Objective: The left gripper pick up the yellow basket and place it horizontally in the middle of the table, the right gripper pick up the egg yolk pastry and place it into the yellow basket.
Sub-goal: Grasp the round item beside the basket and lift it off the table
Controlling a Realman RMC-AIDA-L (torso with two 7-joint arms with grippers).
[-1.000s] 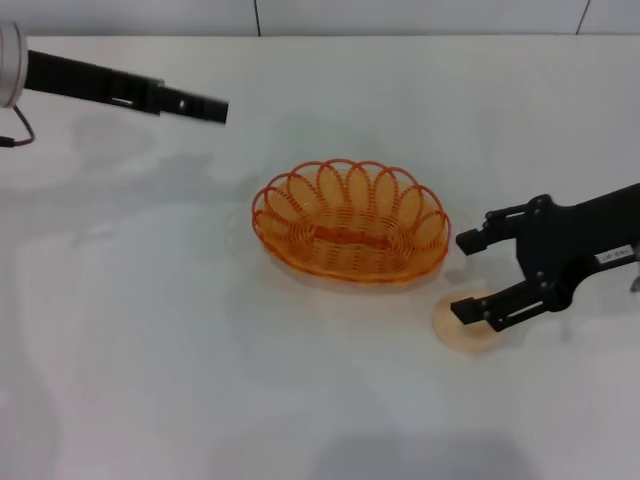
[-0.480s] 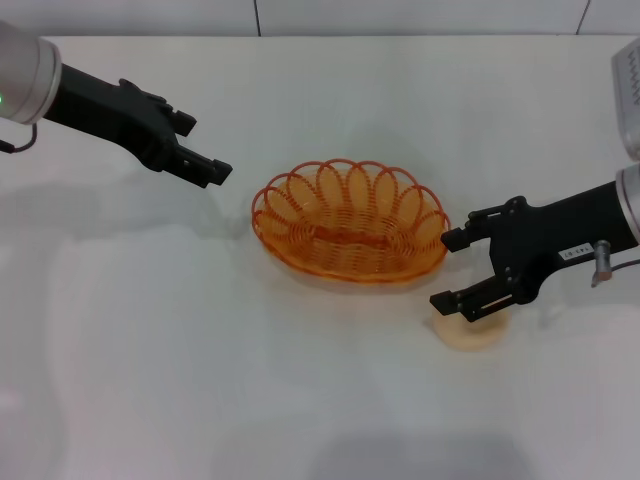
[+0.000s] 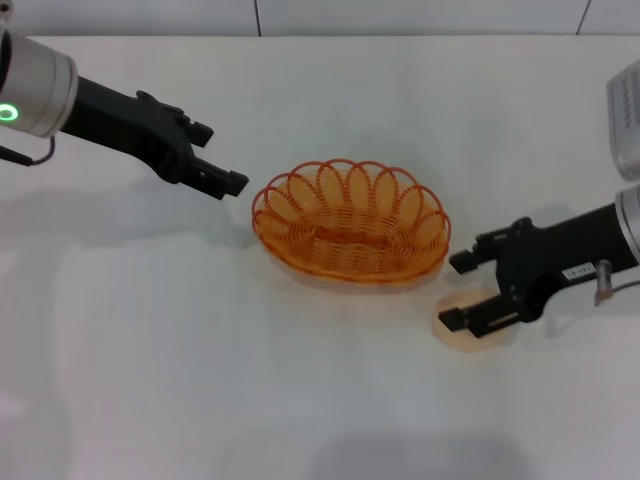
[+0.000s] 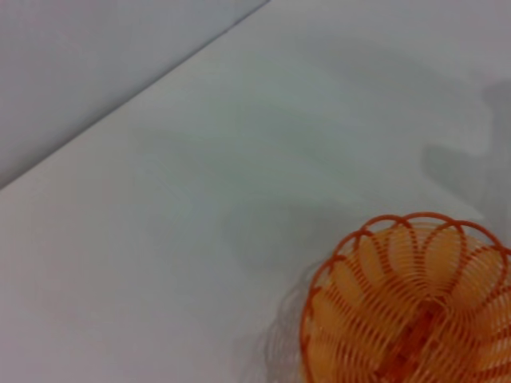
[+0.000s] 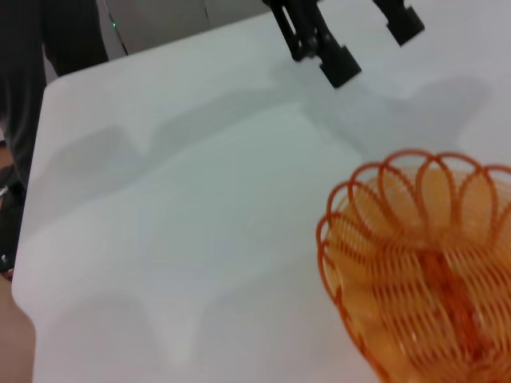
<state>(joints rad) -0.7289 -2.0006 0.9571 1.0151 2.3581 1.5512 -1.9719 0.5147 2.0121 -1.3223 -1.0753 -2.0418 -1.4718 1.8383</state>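
The yellow basket [image 3: 350, 225] stands upright and empty mid-table, its long side across my view; it also shows in the left wrist view [image 4: 407, 307] and the right wrist view [image 5: 423, 263]. My left gripper [image 3: 222, 158] is open, just left of the basket's left rim, not touching it; it appears far off in the right wrist view [image 5: 375, 44]. The egg yolk pastry [image 3: 470, 338] lies on the table right of and in front of the basket. My right gripper [image 3: 455, 292] is open over it; its nearer finger hides part of the pastry.
The white table [image 3: 150, 350] stretches wide to the left and front. A wall edge runs along the back. A grey-white part of the robot [image 3: 625, 110] shows at the right edge.
My left gripper has come forward and rightward to the basket's left rim. My right gripper has shifted slightly right and down over the pastry. Basket and pastry have not moved.
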